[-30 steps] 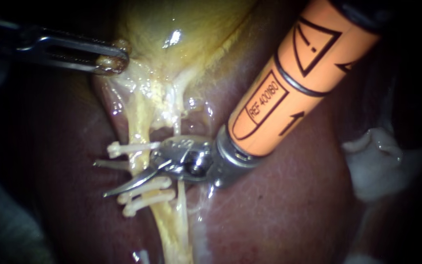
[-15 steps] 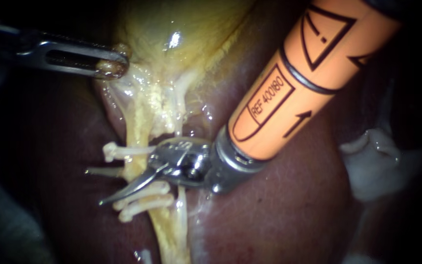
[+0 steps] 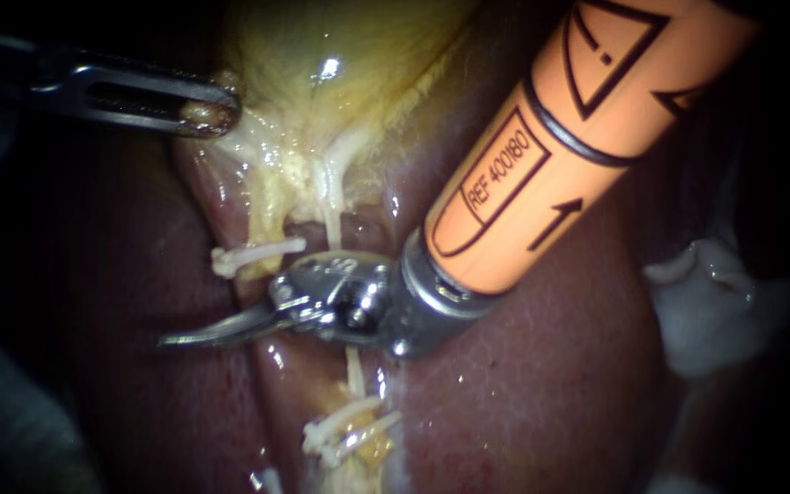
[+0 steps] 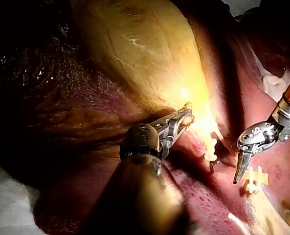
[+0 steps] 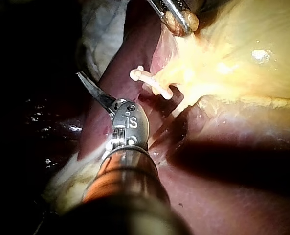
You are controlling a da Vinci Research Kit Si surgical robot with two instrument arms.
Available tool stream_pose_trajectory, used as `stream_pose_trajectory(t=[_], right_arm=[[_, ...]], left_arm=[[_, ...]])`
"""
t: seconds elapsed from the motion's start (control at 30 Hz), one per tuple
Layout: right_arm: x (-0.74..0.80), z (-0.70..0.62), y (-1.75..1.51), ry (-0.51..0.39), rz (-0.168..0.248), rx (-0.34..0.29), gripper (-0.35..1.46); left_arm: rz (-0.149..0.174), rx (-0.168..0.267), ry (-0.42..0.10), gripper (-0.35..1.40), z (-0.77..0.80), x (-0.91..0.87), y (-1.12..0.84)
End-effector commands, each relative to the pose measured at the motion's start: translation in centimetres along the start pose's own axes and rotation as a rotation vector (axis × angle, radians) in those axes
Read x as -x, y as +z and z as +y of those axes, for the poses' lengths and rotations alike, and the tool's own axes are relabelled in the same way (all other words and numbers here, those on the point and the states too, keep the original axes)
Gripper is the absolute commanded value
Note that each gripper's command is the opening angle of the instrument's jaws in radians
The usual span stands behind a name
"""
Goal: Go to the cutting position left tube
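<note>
The left tube (image 3: 265,215), a soft, wet, pale yellow cord, runs down from the pale yellow gallbladder (image 3: 340,64) across the dark red liver (image 3: 523,384). One white plastic clip (image 3: 253,256) crosses it just above the right tool (image 3: 185,337). A pair of white clips (image 3: 345,434) lies below, toward the liver's lower edge. Between them only bare liver shows, so the tube looks parted there. The right tool's curved blades lie together, gripping nothing, and point across that gap. The left tool (image 3: 208,114) is clamped on the gallbladder's neck, with tissue pinched from both sides. I judge the tube light, limp, slippery and easily torn. It should be met only between the clips, never at a clip, and clear of the thin whitish strand (image 3: 329,215) beside it.
</note>
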Motion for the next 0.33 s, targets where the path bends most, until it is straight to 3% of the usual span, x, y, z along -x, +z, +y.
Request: stream_pose_trajectory(t=[0.03, 0.33], right_arm=[[0.01, 0.00, -0.01, -0.001, 0.000, 0.000, -0.35], [0.03, 0.02, -0.03, -0.002, -0.001, 0.000, -0.35]], left_arm=[[0.000, 0.000, 0.000, -0.35, 0.00, 0.00, 0.00], [0.000, 0.000, 0.000, -0.35, 0.00, 0.00, 0.00]])
